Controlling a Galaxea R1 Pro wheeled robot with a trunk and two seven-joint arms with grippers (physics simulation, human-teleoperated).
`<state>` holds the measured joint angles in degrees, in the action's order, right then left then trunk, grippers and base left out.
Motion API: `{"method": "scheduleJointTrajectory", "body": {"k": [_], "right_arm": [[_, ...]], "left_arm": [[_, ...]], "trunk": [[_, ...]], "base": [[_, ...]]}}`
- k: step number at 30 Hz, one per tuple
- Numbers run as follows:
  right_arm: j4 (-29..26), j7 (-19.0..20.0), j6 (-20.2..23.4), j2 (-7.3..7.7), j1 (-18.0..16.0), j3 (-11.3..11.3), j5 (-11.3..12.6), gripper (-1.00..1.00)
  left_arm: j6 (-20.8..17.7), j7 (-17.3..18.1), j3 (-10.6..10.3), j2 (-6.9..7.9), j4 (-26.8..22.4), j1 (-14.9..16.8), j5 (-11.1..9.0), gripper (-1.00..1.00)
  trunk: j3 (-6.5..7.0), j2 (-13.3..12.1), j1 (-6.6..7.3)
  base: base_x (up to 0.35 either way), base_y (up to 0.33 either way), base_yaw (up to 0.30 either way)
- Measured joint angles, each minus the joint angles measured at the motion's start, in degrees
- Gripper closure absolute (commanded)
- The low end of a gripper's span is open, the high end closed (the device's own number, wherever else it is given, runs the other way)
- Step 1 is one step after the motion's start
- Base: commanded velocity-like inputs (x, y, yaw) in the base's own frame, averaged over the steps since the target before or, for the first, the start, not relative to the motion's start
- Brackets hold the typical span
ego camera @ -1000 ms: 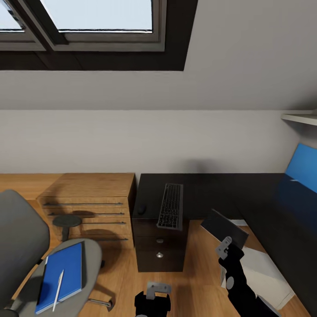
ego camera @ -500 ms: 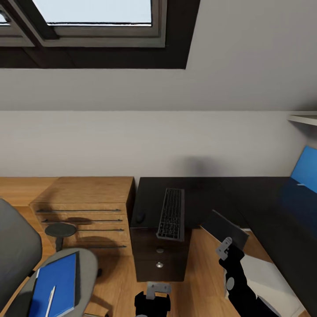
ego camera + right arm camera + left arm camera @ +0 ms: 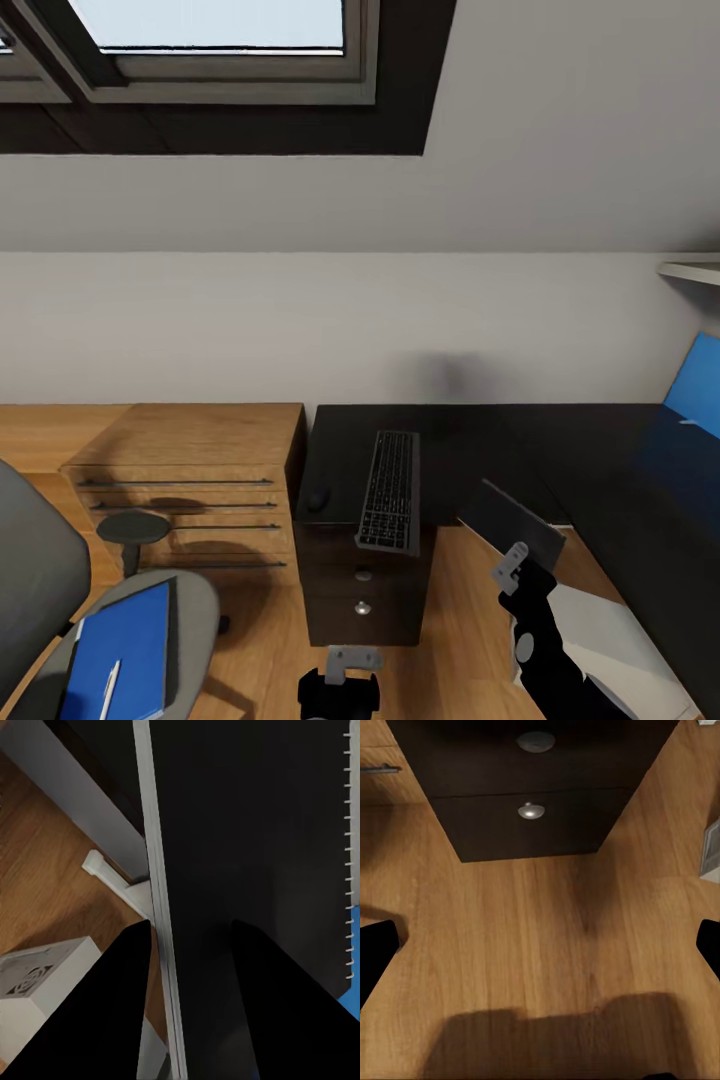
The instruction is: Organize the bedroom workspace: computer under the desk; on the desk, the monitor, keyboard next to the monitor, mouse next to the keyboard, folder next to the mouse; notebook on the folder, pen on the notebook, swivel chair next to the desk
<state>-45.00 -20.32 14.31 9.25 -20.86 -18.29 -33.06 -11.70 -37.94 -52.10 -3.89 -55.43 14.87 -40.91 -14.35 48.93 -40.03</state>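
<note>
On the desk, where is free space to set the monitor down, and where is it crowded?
The black top of the desk is bare between the keyboard and the blue back panel. The near-left end is crowded: keyboard overhanging the edge, mouse beside it.

Bedroom corner beneath a sloped ceiling: fixtures and furnishings.
A skylight window [image 3: 210, 50] in a dark frame is set into the slope above a plain white wall [image 3: 330, 320]. A low light-wood cabinet [image 3: 190, 480] with slim dark handles stands on the wood floor [image 3: 540, 937]. A white shelf edge [image 3: 692, 270] projects at far right.
</note>
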Motion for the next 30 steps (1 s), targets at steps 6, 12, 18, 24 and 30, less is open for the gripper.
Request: {"method": "scheduleJointTrajectory", "body": {"k": [6, 12, 18, 24, 30], "right_arm": [[0.1, 0.0, -0.08, 0.0, 0.0, 0.05, -0.08, 1.0], [0.11, -0.01, -0.09, 0.0, 0.0, 0.05, -0.12, 1.0], [0.25, -0.03, -0.08, 0.0, 0.0, 0.09, -0.11, 1.0], [0.28, -0.01, -0.1, 0.02, 0.0, 0.12, -0.1, 1.0], [0.28, 0.0, -0.18, 0.09, 0.0, 0.15, -0.1, 1.0]], "left_arm": [[0.66, -0.05, -0.08, 0.0, 0.12, 0.0, 0.18, -1.0], [0.75, -0.06, -0.11, 0.0, 0.14, 0.0, 0.13, -1.0], [0.75, -0.06, -0.34, -0.15, 0.14, 0.01, 0.1, -1.0], [0.75, -0.09, -0.39, -0.17, 0.14, 0.0, 0.19, -1.0], [0.75, -0.14, -0.4, -0.18, 0.14, 0.01, 0.25, -1.0]], "trunk": [[0.0, 0.0, 0.01], [0.0, 0.0, 0.02], [0.0, -0.01, -0.01], [0.0, -0.01, -0.02], [0.0, -0.01, -0.02]], "base": [[0.285, 0.0, 0.0], [0.319, 0.0, 0.0], [0.128, 0.0, 0.0], [0.014, 0.0, 0.0], [0.001, 0.0, 0.0]]}}
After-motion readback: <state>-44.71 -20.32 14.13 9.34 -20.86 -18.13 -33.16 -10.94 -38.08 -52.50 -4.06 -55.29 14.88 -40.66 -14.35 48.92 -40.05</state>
